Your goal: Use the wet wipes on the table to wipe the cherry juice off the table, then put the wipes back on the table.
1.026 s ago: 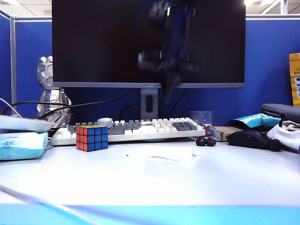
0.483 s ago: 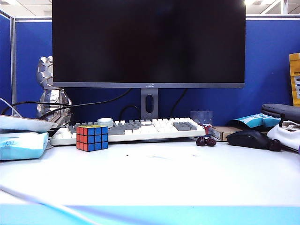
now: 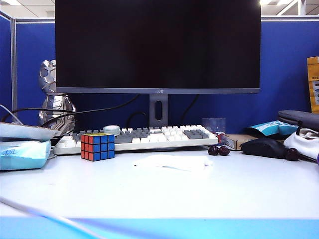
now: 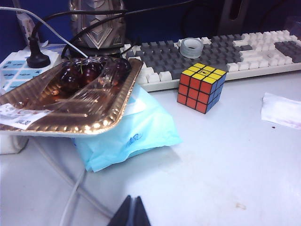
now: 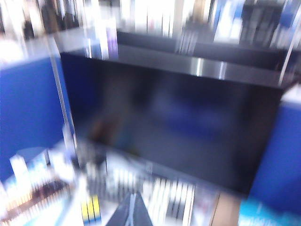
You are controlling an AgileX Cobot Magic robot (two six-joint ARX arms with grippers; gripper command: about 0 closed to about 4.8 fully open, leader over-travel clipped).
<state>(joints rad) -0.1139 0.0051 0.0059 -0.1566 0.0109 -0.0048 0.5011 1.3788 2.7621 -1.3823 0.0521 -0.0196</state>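
The wet wipes (image 3: 172, 162) lie as one crumpled white sheet on the table (image 3: 149, 199), in front of the keyboard and right of the puzzle cube (image 3: 97, 146). In the left wrist view the wet wipes (image 4: 282, 109) show faint pink staining, and a tiny dark speck of cherry juice (image 4: 272, 127) sits just beside them. My left gripper (image 4: 132, 200) is shut and empty, low over the table near the tissue pack. My right gripper (image 5: 133, 197) is shut and empty, raised and facing the monitor in a blurred view. Neither arm shows in the exterior view.
A light-blue tissue pack (image 4: 131, 134) lies under a foil tray of cherries (image 4: 70, 99) at the left. Two loose cherries (image 3: 219, 150) sit right of the keyboard (image 3: 139, 137). A monitor (image 3: 157, 45), a black mouse (image 3: 264, 147) and cables (image 4: 70, 202) are also here.
The right arm, a blur in front of the monitor a second ago, has left the exterior view. The wipe lies where it did a second ago.
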